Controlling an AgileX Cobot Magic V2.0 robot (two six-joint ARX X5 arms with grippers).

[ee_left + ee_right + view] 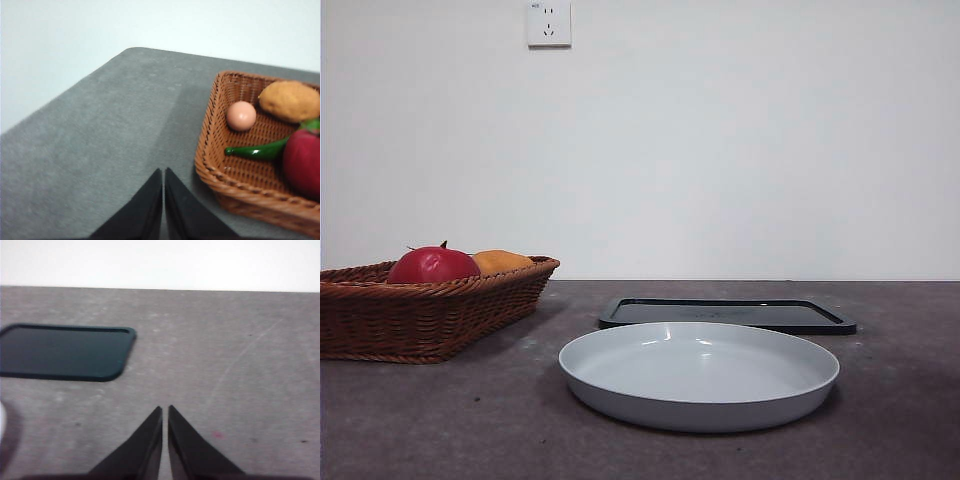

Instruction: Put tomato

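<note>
Glossy deep-red round tomato (304,161) in brown woven wicker basket (210,145), at two o'clock from left hand (163,200), nearer than right hand (165,437); both pinched together, empty.

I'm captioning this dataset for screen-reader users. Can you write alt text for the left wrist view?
A brown wicker basket on a grey table holds a deep-red tomato, a green pepper, a small pale pink fruit and an orange-yellow fruit. The left gripper, jaws closed together and empty, sits over bare table beside the basket.
</note>
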